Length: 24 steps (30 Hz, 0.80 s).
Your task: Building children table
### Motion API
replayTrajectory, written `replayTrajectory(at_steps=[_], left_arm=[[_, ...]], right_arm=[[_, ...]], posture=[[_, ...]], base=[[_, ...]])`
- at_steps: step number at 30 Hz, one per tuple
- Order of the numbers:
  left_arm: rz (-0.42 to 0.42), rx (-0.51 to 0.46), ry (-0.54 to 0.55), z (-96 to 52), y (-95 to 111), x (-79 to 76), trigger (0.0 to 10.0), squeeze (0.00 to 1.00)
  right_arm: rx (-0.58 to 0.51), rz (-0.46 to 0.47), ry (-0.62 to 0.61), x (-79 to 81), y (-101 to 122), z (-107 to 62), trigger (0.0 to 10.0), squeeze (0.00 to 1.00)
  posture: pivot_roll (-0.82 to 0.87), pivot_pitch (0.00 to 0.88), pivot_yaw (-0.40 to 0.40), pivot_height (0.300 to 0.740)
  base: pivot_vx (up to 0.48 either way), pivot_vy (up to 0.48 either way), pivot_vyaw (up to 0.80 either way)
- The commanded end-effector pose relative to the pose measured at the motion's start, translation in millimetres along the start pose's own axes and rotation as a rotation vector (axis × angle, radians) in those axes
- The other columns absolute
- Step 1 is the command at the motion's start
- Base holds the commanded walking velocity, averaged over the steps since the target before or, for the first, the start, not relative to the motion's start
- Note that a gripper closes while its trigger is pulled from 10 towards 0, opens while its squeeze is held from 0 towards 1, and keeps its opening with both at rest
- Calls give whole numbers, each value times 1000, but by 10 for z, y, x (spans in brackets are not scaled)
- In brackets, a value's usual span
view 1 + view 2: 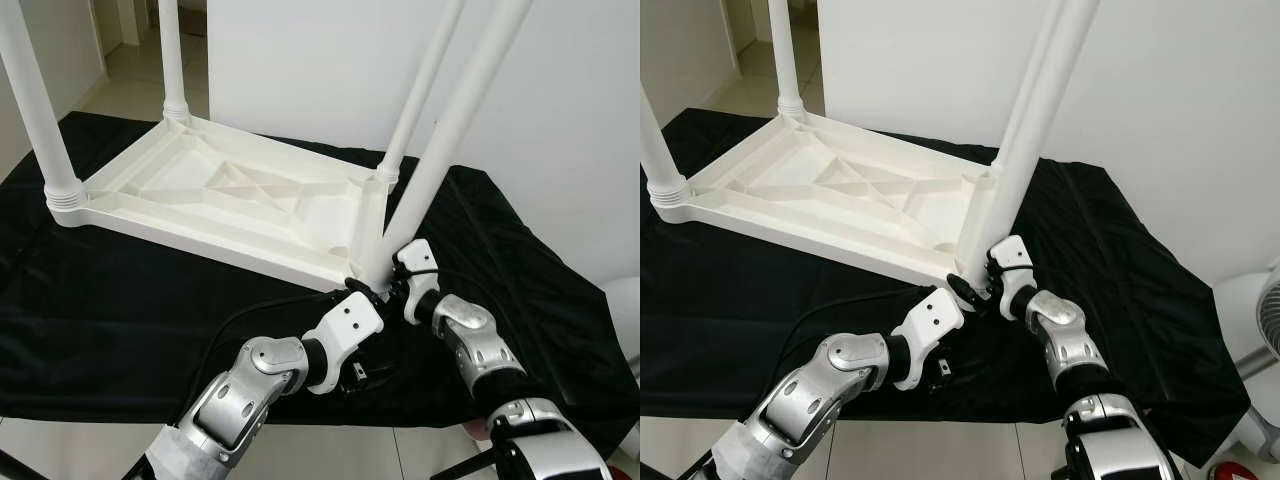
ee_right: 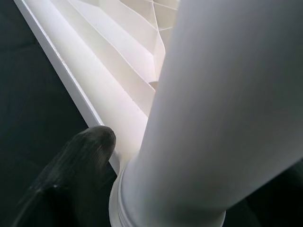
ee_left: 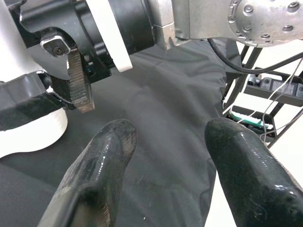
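One white plastic ribbed tabletop (image 1: 230,195), upside down; four white round plastic legs (image 1: 452,140) standing up from its corners; one black cloth (image 1: 120,310) under it; two silver robot arms (image 1: 255,385); one white fan (image 1: 1262,330).

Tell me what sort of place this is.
Probably a room in a home, used for assembly: a white plastic table top lies upside down on a black cloth, with pale floor tiles and plain white walls behind.
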<state>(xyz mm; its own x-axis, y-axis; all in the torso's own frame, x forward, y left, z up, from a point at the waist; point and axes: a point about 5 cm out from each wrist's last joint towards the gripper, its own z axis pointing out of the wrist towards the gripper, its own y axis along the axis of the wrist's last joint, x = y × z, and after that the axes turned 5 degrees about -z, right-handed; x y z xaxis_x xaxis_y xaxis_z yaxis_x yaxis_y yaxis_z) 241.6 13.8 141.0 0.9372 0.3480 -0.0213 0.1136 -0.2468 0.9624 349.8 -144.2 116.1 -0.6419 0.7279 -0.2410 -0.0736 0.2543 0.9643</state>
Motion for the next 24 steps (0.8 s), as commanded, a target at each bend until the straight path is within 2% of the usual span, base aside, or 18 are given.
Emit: replayTrajectory(at_steps=[1, 2, 5, 6, 11, 17, 23, 24], left_arm=[[9, -5, -7, 16, 39, -14, 10000, 0], [8, -4, -6, 15, 40, -14, 10000, 0], [8, -4, -6, 15, 40, -13, 10000, 0], [6, -4, -4, 13, 39, -12, 10000, 0], [5, -4, -4, 12, 42, -14, 10000, 0], [2, -4, -7, 16, 45, -29, 10000, 0], [1, -3, -6, 20, 41, -34, 10000, 0], [-2, -4, -5, 21, 39, -39, 10000, 0]], right_arm=[[27, -11, 32, 40, -30, 39, 10000, 0], [43, -9, 58, 89, -58, 70, 4824, 0], [52, -8, 77, 120, -81, 89, 4824, 0], [62, 7, 100, 165, -120, 101, 0, 0], [63, 14, 106, 173, -144, 98, 0, 0], [45, 61, 66, 108, -184, 40, 0, 0], [26, 32, -31, 73, -173, 28, 0, 0], [43, 33, -132, 25, -174, 31, 10000, 0]], posture=[[26, 0, -143, 740], [26, 0, -142, 740], [26, 0, -142, 740], [27, 0, -142, 740], [25, 0, -140, 740], [15, 0, -138, 740], [14, 0, -144, 740], [12, 0, -147, 740]], base=[[0, 0, 0], [0, 0, 0], [0, 0, 0], [0, 0, 0], [0, 0, 0], [0, 0, 0], [0, 0, 0], [0, 0, 0]])
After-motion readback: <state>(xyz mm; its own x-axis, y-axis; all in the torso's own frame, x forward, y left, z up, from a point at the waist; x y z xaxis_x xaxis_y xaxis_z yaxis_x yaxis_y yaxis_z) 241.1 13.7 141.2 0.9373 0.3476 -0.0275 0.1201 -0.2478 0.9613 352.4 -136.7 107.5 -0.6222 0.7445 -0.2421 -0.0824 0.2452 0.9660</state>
